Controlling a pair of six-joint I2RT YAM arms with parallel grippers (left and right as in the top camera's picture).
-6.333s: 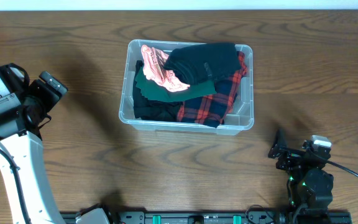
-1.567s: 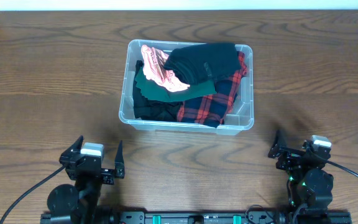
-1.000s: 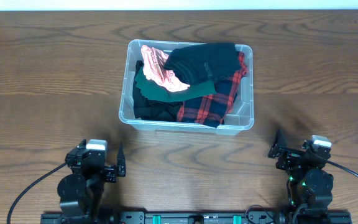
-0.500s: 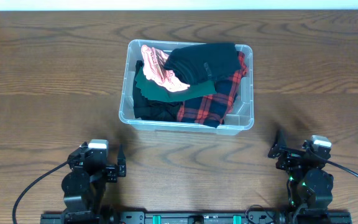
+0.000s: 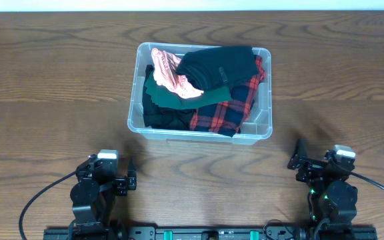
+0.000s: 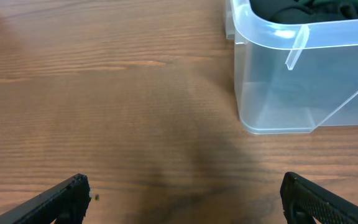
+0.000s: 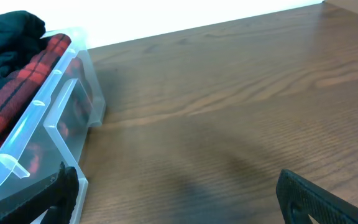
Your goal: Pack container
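The clear plastic container [image 5: 133, 120] stands at the table's middle, full of clothes: a pink garment [image 5: 169, 72], a black one [image 5: 219, 67], a green one [image 5: 172, 99] and a red plaid one [image 5: 229, 110]. Its near corner shows in the left wrist view [image 6: 303, 81] and its side in the right wrist view [image 7: 55, 134]. My left gripper [image 5: 109, 181] is open and empty near the front edge, left of the container; its fingers [image 6: 182, 199] frame bare wood. My right gripper [image 5: 312, 165] is open and empty at the front right [image 7: 176, 196].
The wooden table [image 5: 325, 80] surrounds the container on all sides. Black cables run from both grippers' wrists out to the sides. A white wall edge shows beyond the table in the right wrist view [image 7: 166, 15].
My left arm has come down from the far left to the front edge, then drawn back slightly toward its base. The right arm and container have not moved.
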